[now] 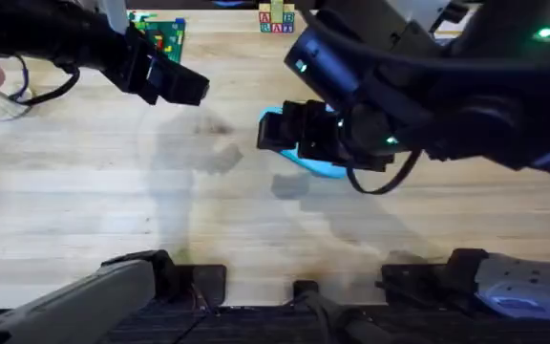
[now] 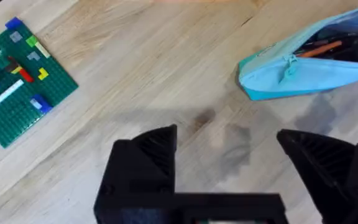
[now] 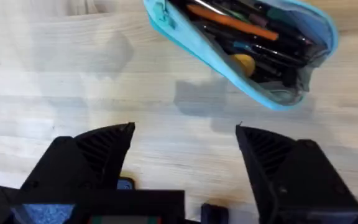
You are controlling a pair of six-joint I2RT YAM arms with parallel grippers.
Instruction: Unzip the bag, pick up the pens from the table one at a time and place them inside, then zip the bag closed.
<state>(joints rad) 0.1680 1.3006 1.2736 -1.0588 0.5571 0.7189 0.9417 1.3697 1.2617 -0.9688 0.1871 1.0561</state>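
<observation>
Light blue, the bag (image 3: 247,53) lies unzipped on the wood desk (image 1: 113,191), with an orange pen (image 3: 232,22) and dark pens (image 3: 272,46) inside it. The right gripper (image 3: 185,143) hovers just above the bag, jaws wide and empty. The left gripper (image 2: 229,149) hangs over bare desk between the bag and a green brick plate (image 2: 17,87), jaws wide too.

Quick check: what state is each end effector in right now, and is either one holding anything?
Left end effector: open, holding nothing.
Right end effector: open, holding nothing, beside the unzipped bag.
</observation>
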